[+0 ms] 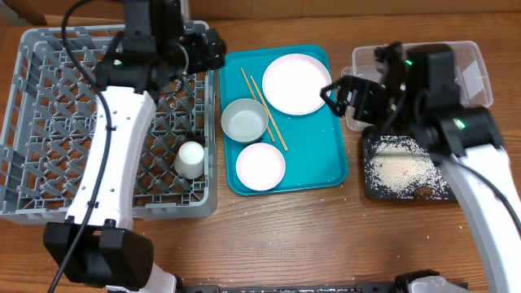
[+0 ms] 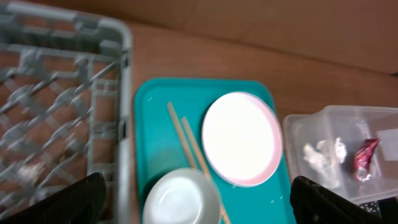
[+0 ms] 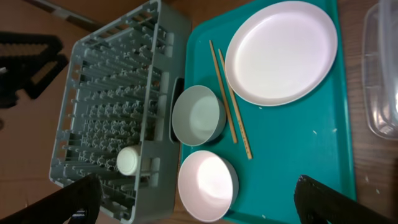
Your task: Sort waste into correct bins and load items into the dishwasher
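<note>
The left gripper (image 1: pixel 216 50) hangs above the far left corner of the teal rectangular plastic serving tray (image 1: pixel 326 163). It is over the edge of the large square grey plastic dish rack (image 1: pixel 49 106), which stands just left of that tray. Its jaws are spread wide with nothing between them. The right gripper (image 1: pixel 335 102) hovers over the teal tray's right edge, jaws also wide apart and empty.

On the teal tray:
- a pale pinkish-white round plate (image 1: pixel 296 84) at the far right
- a pair of wooden chopsticks (image 1: pixel 264 110) just left of it
- a small greyish-white bowl (image 1: pixel 244 120) at the left edge
- a small white bowl (image 1: pixel 260 166) in the near left part

A small white cup (image 1: pixel 190 159) sits in the rack, near the teal tray's left side.

Right of the teal tray:
- a clear rectangular plastic tub (image 1: pixel 476 73) holding a red shiny snack wrapper (image 2: pixel 365 155) and crumpled white tissue (image 2: pixel 323 152)
- nearer, a shallow black rectangular tray (image 1: pixel 368 189) strewn with loose white rice grains (image 1: pixel 399 167), with a small brown food lump (image 1: pixel 423 192)
</note>
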Action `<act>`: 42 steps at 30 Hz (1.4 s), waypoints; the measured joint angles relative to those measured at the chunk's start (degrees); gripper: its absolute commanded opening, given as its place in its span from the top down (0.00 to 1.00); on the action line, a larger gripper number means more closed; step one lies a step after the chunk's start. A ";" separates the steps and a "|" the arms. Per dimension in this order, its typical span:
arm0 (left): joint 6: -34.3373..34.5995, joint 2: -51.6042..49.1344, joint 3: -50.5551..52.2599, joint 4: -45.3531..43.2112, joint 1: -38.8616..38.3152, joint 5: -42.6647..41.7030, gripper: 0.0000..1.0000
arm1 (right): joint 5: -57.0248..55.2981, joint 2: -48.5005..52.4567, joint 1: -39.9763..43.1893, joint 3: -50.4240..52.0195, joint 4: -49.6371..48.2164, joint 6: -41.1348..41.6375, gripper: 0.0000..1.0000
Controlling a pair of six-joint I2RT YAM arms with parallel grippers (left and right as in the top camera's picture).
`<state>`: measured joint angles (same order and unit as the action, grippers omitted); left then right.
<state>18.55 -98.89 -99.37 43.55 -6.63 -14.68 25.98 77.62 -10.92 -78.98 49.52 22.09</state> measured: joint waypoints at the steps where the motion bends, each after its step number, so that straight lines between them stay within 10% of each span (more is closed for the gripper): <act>1: 0.00 0.00 0.00 -0.79 -0.61 -0.13 0.04 | -0.44 -1.64 0.00 0.00 0.68 0.13 0.00; 42: 0.02 0.00 0.00 -2.23 -5.66 0.98 0.02 | 1.29 -0.59 0.00 0.00 -0.44 0.39 0.00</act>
<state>18.57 -98.89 -99.37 41.32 -12.29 -13.69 27.27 77.03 -10.92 -78.98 49.08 22.48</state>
